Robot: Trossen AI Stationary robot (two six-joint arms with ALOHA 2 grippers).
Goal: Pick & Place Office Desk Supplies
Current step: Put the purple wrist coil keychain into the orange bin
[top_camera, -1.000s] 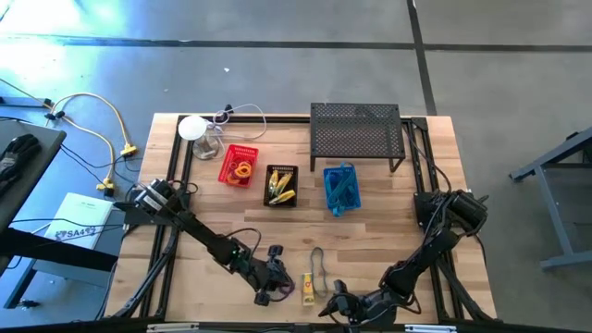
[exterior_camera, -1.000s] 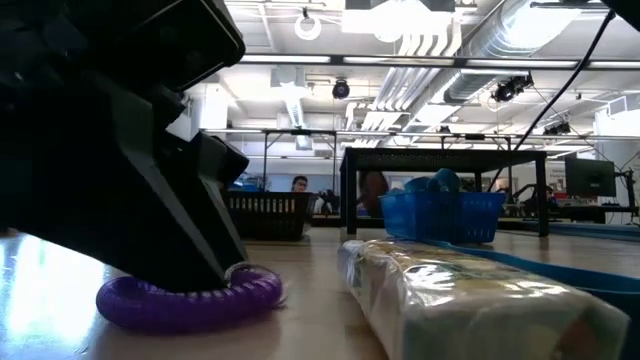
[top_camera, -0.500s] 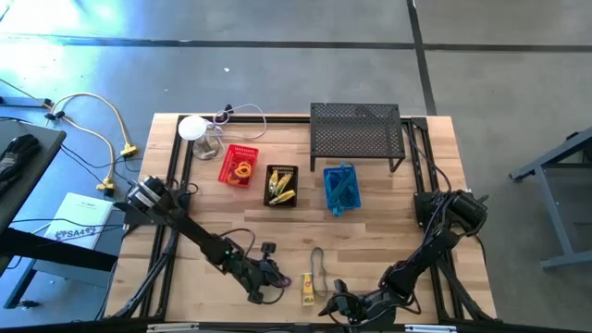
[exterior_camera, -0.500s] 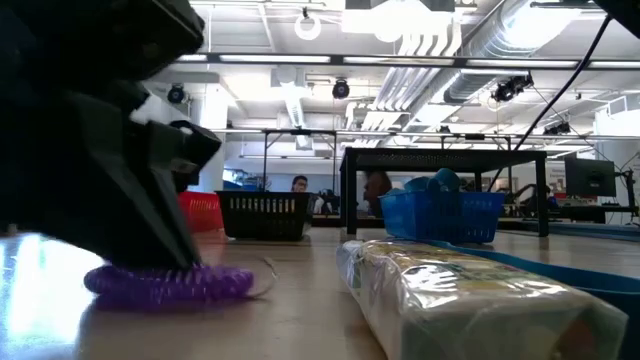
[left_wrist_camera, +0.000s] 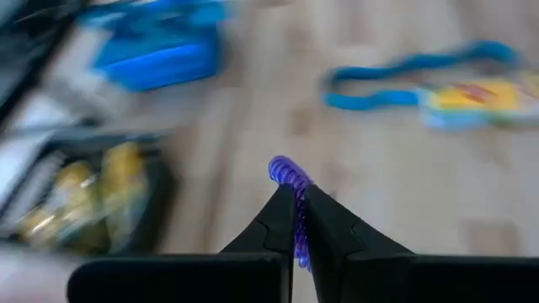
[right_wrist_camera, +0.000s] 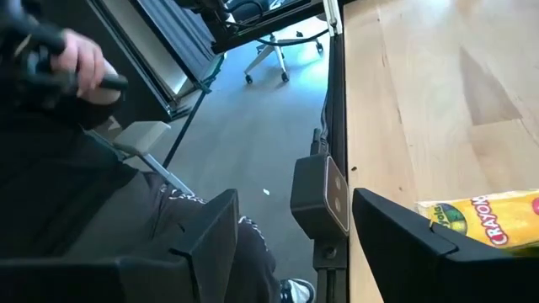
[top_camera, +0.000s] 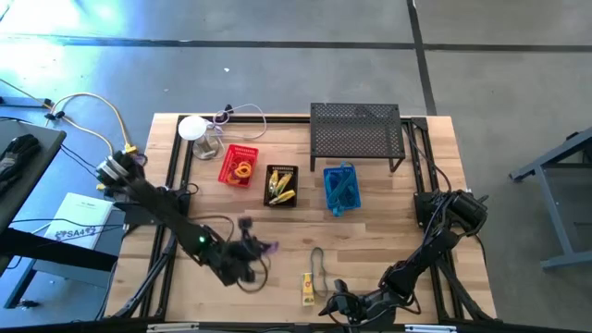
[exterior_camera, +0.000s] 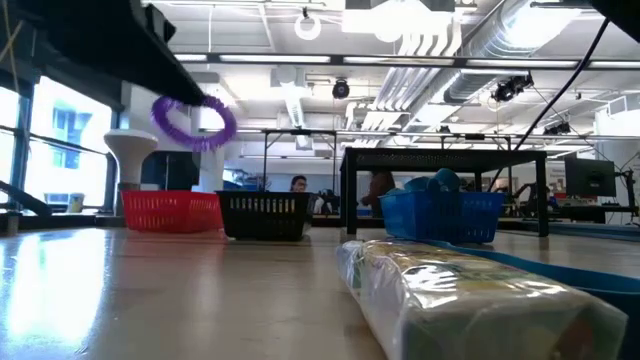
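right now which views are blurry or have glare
Left wrist view: motion-smeared background, though the purple coil ring in the left end effector stays sharp. High view: window glare on the floor. Low view: the wrapped packet is soft.

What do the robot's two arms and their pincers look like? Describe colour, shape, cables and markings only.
Both arms are dark, nearly black, built of slim jointed links on bulkier round bases. The left arm carries a small green light on its forearm and a pale metallic base joint. The left pincer has two tapered, wedge-shaped black fingers. The right pincer has broad, flat black fingers. Dark cabling runs alongside the right arm.
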